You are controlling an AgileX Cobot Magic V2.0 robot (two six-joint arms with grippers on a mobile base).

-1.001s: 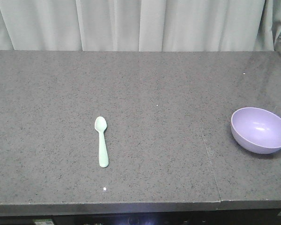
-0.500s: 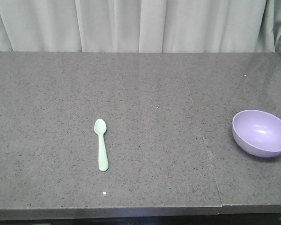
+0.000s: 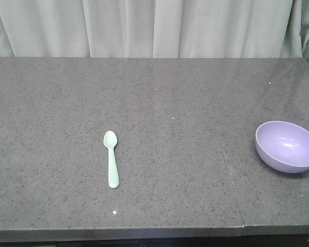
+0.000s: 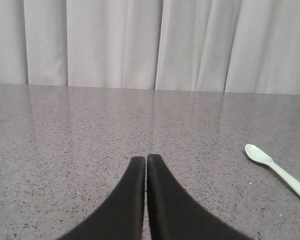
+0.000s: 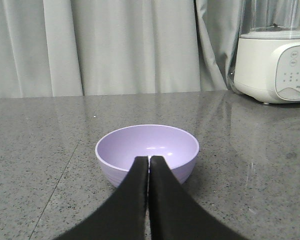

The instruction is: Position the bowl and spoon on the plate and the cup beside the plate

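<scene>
Biggest worry here: the left claw (image 4: 146, 159) and the right claw (image 5: 149, 159) both have their fingers pressed flat together with nothing between them. If either one goes in like that, it'll just shove stuff around instead of grabbing it.

The small round lavender-purple plastic bowl (image 3: 287, 146) sits upright and empty, way over at the right end of the speckled grey stone worktop (image 3: 170, 195). The right wrist view has it straight ahead of the right claw. The tips overlap its near wall in that shot, but I can't tell if they're actually touching it. It's smooth, glossy and curved all over, so my guess is a rim pinch could slip or tip it, and a nudge would send it skating on that polished stone.

The small pale mint-green plastic spoon (image 3: 112, 158) lies flat, left of centre and well apart from the bowl, scoop end toward the pale curtain (image 3: 144, 28) and handle toward the near edge. It's thin and hugs the surface, so fingers coming down on it could easily flick it away rather than get under it.

Also, I can't see any plate or cup in any view, so there's nowhere visible to put things yet. A white blender (image 5: 277, 60) sits at the back right, well clear of the bowl.
</scene>
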